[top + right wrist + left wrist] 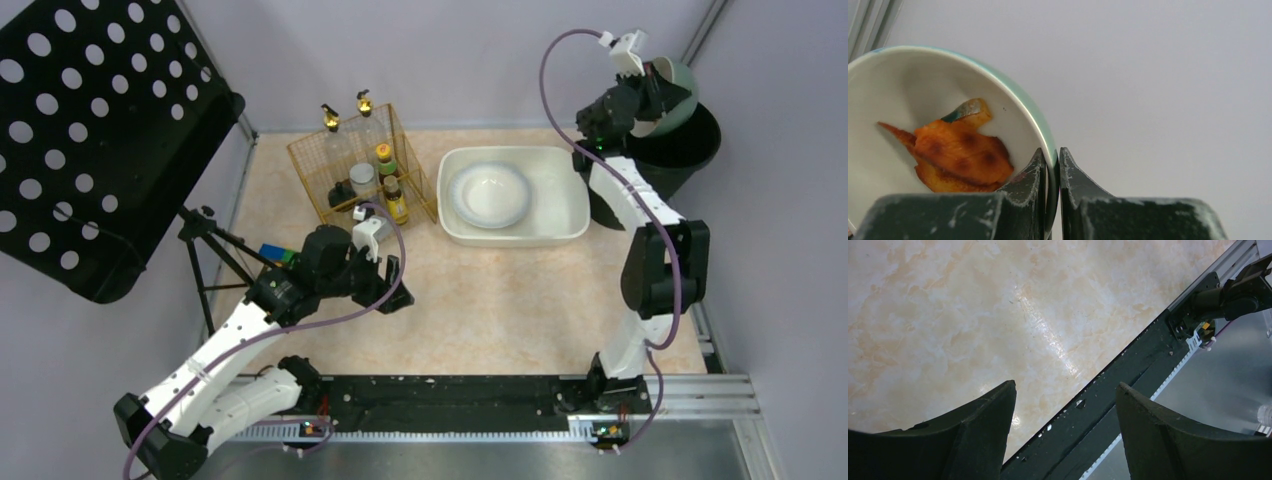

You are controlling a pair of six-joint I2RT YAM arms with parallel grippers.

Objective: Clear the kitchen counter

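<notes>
The top camera looks down from behind the arm bases (296,386) over the whole kitchen counter (500,300), sharing its near edge and black rail (450,392) with the close, downward left wrist view; the right wrist view faces a bowl (898,85) up close

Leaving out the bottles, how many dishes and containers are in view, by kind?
Bowls: 1, the green bowl in the right hand
Plates: 1, the white plate
Tubs: 1, the white tub holding it
Baskets: 1, the wire basket
Bins: 1, the black bin
Total: 5
</notes>
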